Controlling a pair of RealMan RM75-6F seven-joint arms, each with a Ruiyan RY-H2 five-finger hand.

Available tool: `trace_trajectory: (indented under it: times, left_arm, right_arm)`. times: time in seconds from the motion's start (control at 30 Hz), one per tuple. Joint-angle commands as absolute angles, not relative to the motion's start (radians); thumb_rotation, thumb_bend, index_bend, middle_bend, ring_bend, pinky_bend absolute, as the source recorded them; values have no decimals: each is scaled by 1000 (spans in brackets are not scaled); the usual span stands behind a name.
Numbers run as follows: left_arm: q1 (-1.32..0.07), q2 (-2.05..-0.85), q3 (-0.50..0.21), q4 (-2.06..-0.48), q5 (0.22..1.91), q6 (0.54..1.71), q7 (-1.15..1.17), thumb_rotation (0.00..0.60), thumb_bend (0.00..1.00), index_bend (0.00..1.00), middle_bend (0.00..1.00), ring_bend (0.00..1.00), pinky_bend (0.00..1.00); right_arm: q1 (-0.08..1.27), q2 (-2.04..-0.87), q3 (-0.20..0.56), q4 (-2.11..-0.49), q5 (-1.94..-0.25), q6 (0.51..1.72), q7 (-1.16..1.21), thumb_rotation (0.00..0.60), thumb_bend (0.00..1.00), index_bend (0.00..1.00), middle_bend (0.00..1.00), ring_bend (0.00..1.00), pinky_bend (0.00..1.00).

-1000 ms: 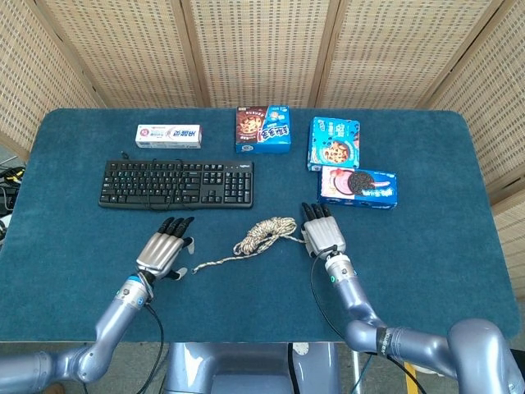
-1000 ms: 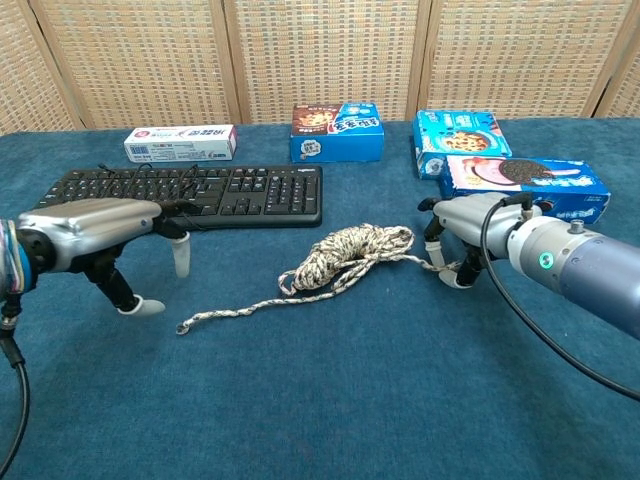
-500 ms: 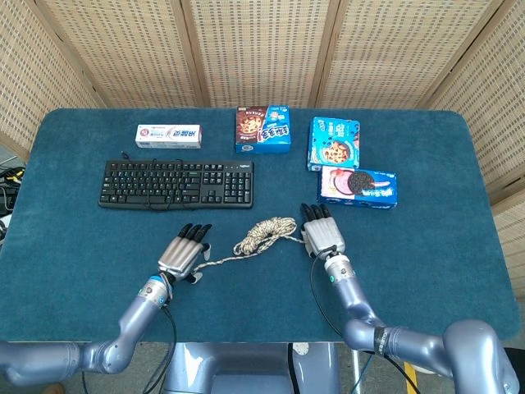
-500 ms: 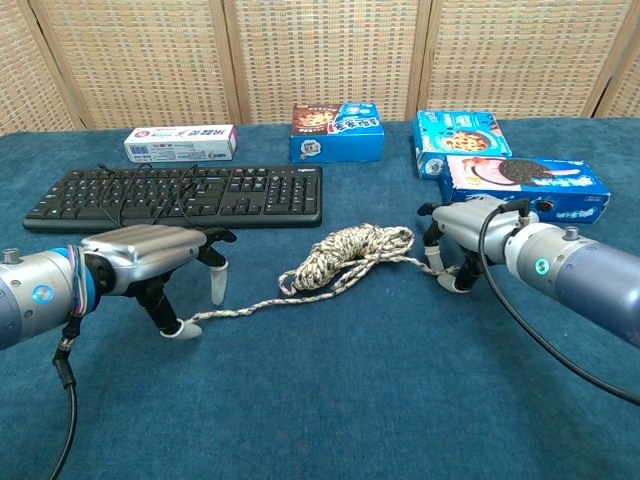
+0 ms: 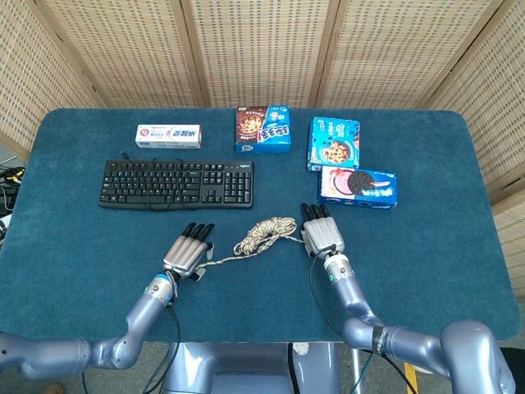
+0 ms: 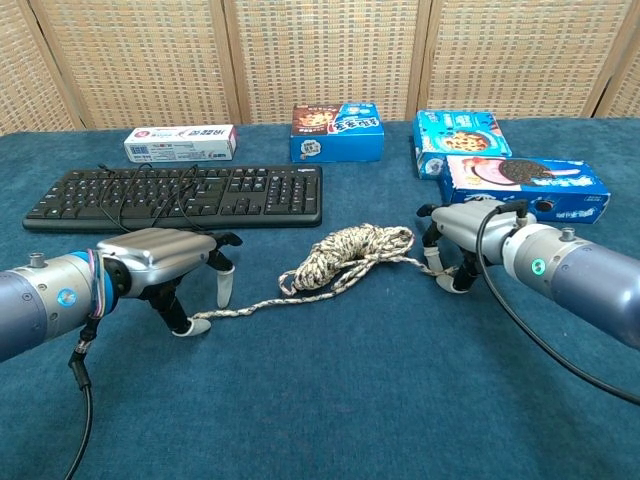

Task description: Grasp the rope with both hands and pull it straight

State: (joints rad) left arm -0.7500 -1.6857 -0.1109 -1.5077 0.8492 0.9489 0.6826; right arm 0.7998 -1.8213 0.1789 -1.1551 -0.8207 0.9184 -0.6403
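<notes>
**Closing on both rope ends before we pull**

The rope (image 6: 345, 258) lies in the middle of the frame on the blue table (image 6: 330, 400), most of it bunched in a loose coil, with one thin tail running toward the lower left and a short stretch reaching right.

Our left hand (image 6: 160, 265) stands arched over the far tip of that tail, fingers apart, holding nothing; a fingertip sits right at the tail's end, but we see no pinch. Our right hand (image 6: 462, 232) is planted at the rope's right end with fingers curled downward. Whether it has actually clamped the strand, we cannot tell from either view.

To do this step well, we judge that we should close the left thumb and a finger on the tail itself, not on the cloth beside it, and confirm the right-side grip likewise. Only then should we draw the hands apart, low and level, slowly, so the coil pays out without snagging.
</notes>
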Motion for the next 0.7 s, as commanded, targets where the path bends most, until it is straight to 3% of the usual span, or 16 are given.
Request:
trace_trajectory:
  times: [0.03,0.7]
  left_arm:
    - [-753,-1685,-107,-1507,846,948,679,600,349,475,0,0,0]
    - [-772,-1690,-91,-1509,838,976,685,600,350,535,0,0,0]
  right_arm:
    - [798,-1822,180,-1150,-820,916,-638,600,465,645,0,0,0]
    - [790,-1819,182,-1141,-824,907,-630,600,465,646,0,0,0]
